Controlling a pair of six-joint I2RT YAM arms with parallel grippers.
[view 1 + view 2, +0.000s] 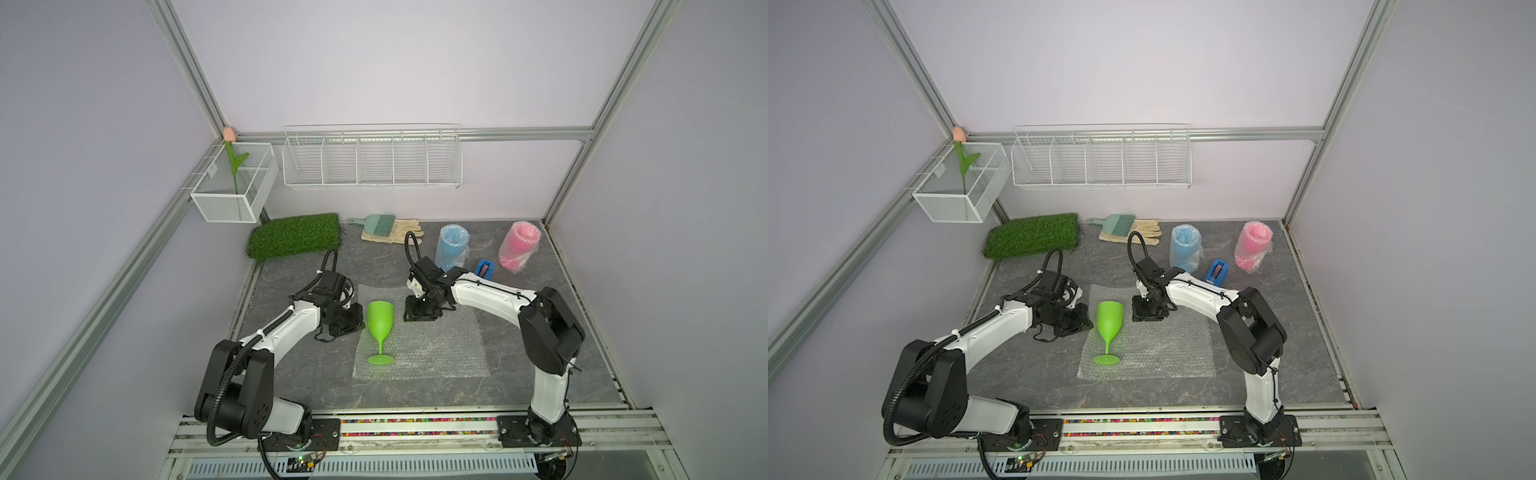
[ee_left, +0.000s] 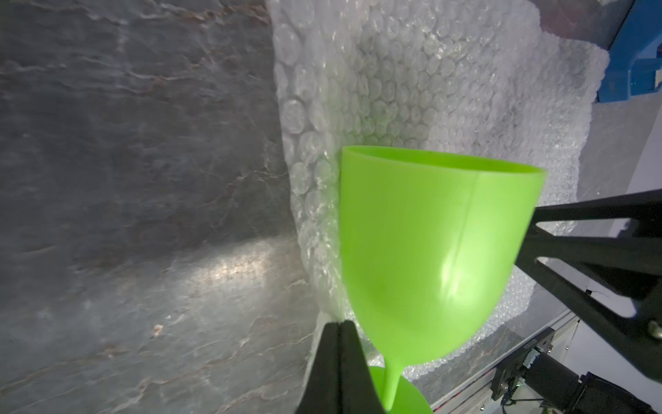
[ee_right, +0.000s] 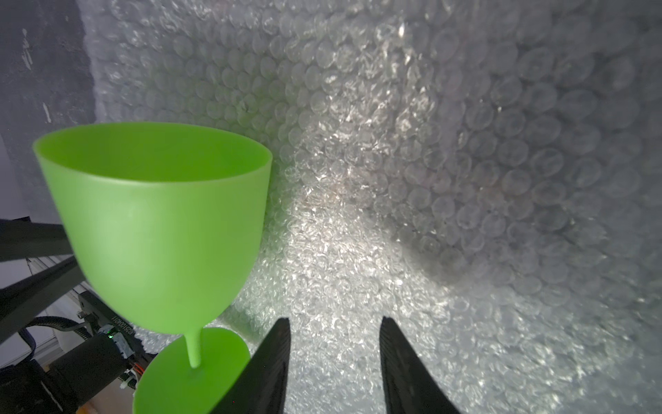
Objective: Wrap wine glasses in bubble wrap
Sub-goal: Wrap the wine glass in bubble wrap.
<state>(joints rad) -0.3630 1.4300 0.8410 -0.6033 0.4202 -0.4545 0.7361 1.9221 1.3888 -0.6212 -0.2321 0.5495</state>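
Observation:
A lime green wine glass (image 1: 379,320) (image 1: 1109,320) lies on its side along the left edge of a flat sheet of bubble wrap (image 1: 436,349) (image 1: 1163,349), foot toward the front. My left gripper (image 1: 358,323) (image 2: 340,322) sits low at that left edge beside the bowl (image 2: 430,243). Its jaws are pressed together where the sheet's edge (image 2: 308,150) rises into the tips. My right gripper (image 1: 417,318) (image 3: 335,319) hangs open over the sheet (image 3: 430,143), right of the bowl (image 3: 161,222), holding nothing. A blue wine glass (image 1: 451,247) and a pink one (image 1: 519,245), both in bubble wrap, stand at the back.
A blue tape dispenser (image 1: 484,269) sits just behind the right arm. A green turf mat (image 1: 295,235) and a brush on gloves (image 1: 390,230) lie at the back. Wire baskets (image 1: 372,160) hang on the back wall.

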